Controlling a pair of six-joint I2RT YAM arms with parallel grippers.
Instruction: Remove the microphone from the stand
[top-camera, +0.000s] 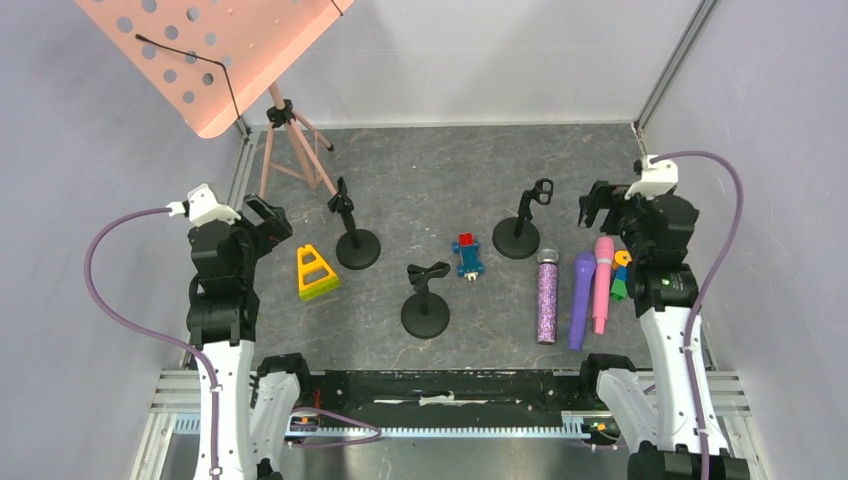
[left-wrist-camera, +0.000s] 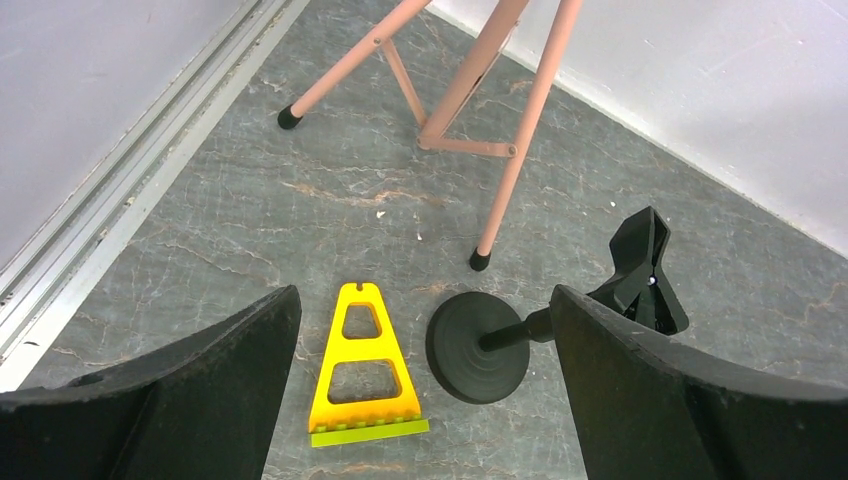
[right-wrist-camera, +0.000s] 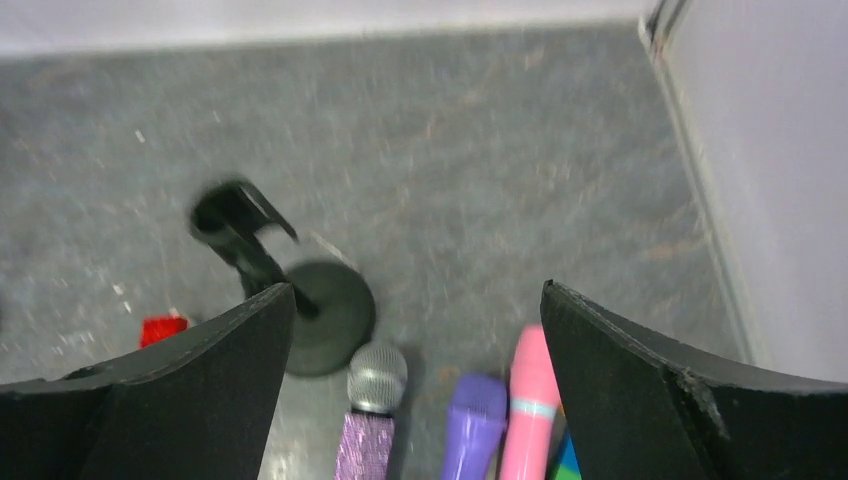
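Closest to me is the near stand (top-camera: 425, 312), black, with a round foot and a clip on top. Its clip holds nothing.

To the right of it lie three microphones, side by side and flat on the gray table (top-camera: 450, 170). They are the sparkly purple microphone (top-camera: 547, 297), the plain purple microphone (top-camera: 582, 300) and the pink microphone (top-camera: 603, 285). All three heads point away from me. They are not on any stand. One small toy of many colors (top-camera: 620, 274) sits just beside the pink one, and my right arm partly hides it.

On the left side lies one yellow triangle toy (top-camera: 316, 272) with a green bottom edge. In the middle sits one red and blue toy (top-camera: 467, 255).

A bit farther back are two more black stands, so I count three in all. The left stand (top-camera: 357, 248) is just beside the yellow triangle. The right stand (top-camera: 517, 238) is near the sparkly microphone's head. Both clips hold nothing.

My left gripper (top-camera: 266, 217) hangs above the table near the left stand, spread wide, with nothing in it. My right gripper (top-camera: 597, 206) hangs past the microphone heads, spread wide too, with nothing in it.

Farthest back, in the left corner, is one pink music stand (top-camera: 215, 50) with three legs and holes in its top. One leg's foot is close to the left stand's round foot.
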